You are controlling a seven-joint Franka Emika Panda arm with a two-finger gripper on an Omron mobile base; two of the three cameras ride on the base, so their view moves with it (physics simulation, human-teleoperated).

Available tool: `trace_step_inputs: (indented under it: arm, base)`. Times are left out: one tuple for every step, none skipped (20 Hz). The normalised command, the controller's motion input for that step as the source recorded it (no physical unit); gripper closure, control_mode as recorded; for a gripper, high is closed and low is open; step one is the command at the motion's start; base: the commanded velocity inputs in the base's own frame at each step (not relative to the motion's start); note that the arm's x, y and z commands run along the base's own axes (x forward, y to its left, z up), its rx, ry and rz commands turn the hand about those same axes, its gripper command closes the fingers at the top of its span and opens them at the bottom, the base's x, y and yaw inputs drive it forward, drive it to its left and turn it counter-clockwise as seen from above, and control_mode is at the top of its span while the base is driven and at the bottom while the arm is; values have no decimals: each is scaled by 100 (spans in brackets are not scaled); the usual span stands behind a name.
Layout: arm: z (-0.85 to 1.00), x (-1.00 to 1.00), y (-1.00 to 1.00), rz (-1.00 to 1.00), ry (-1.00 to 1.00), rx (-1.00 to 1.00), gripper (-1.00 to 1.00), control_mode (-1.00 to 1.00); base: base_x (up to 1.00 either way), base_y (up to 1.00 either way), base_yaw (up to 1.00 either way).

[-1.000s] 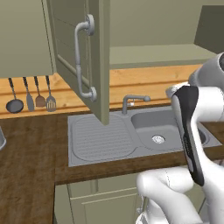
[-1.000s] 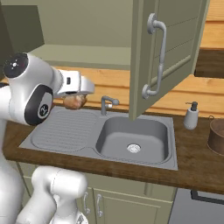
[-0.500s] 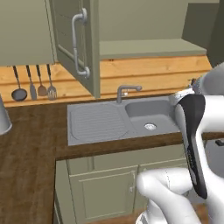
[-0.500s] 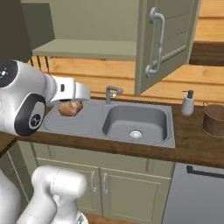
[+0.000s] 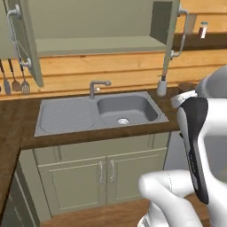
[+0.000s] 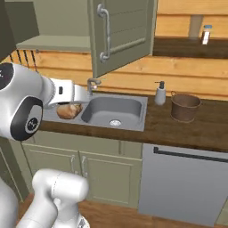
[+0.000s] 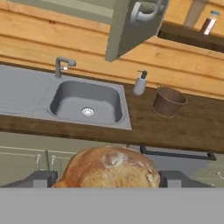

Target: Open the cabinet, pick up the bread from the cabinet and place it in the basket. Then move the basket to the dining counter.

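Note:
My gripper [image 7: 109, 180] is shut on the bread [image 7: 109, 165], a round tan-brown loaf that sits between the two dark fingers [image 7: 41, 179] low in the hand view. From the right base view, the gripper [image 6: 71, 106] holds the bread [image 6: 67, 112] above the left part of the sink. The basket [image 6: 185, 107], small, brown and round, stands on the worktop right of the sink, well away from the gripper; it appears as the basket [image 7: 168, 101] in the hand view too. The cabinet [image 5: 93, 26] hangs open, its door [image 6: 120, 31] swung out. The dining counter is out of view.
A grey sink [image 5: 126, 108] with a tap [image 5: 95, 86] is set in the dark wood worktop [image 6: 196, 129]. A soap dispenser [image 6: 160, 93] stands beside the basket. Utensils [image 5: 15, 80] hang at the left wall. A dishwasher front [image 6: 187, 182] is below the worktop.
The base has moved, so the whole scene has shifted left and the basket has come into sight. The bread stays gripped in the same way.

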Motion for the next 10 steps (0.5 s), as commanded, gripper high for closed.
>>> trace_step_inputs:
  arm:
    - [0,0,0,0,0,0,100,100]
    - [0,0,0,0,0,0,100,100]
    - [0,0,0,0,0,0,100,100]
    - [0,0,0,0,0,0,100,100]
    - [0,0,0,0,0,0,100,100]
    - [0,0,0,0,0,0,100,100]
    - [0,0,0,0,0,0,100,100]
    - [0,0,0,0,0,0,100,100]
    - [0,0,0,0,0,0,100,100]
    - [0,0,0,0,0,0,100,100]
  base:
    - [6,-100,0]
    - [20,-100,0]
    - [40,-100,0]
    - [41,-100,0]
    - [49,-99,0]
    - [53,-94,0]
    - [64,-86,0]
    - [64,-80,0]
    - [66,-74,0]
    - [69,-56,0]
